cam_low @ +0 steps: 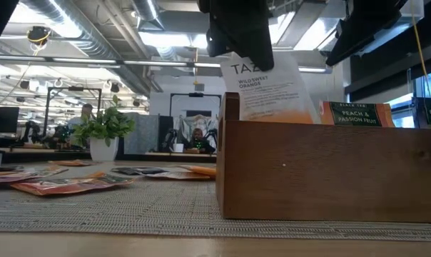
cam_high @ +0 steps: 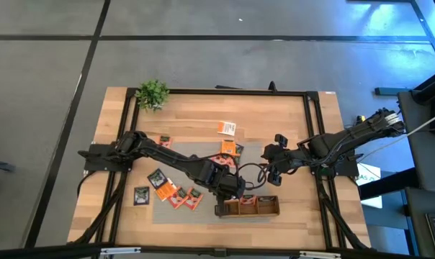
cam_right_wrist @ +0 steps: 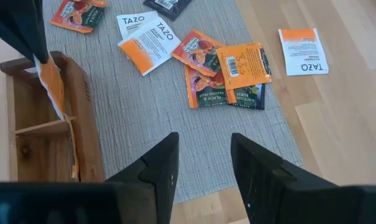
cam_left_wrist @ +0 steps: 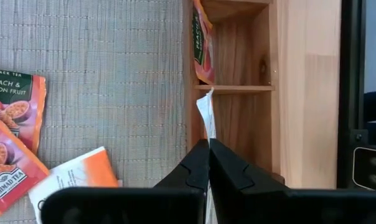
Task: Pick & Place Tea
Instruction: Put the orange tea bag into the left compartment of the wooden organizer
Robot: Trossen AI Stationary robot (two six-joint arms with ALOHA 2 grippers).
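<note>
Over the wooden tray (cam_high: 248, 207), from above, we see the left gripper (cam_high: 235, 188) at its end; the right gripper (cam_high: 274, 167) waits beyond the tray. At table height, a white-and-orange sachet (cam_low: 265, 89) hangs above the tray's end compartment. Our left wrist shows fingers (cam_left_wrist: 197, 171) pinched on its edge. Our right wrist shows jaws apart over the grey mat (cam_right_wrist: 150, 112).

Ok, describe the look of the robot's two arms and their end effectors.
Both arms are dark, jointed links with black cables looping between them. The left end effector has two black angular fingers with stepped inner edges. The right end effector has matching black, wedge-shaped fingers. No markings are visible.
</note>
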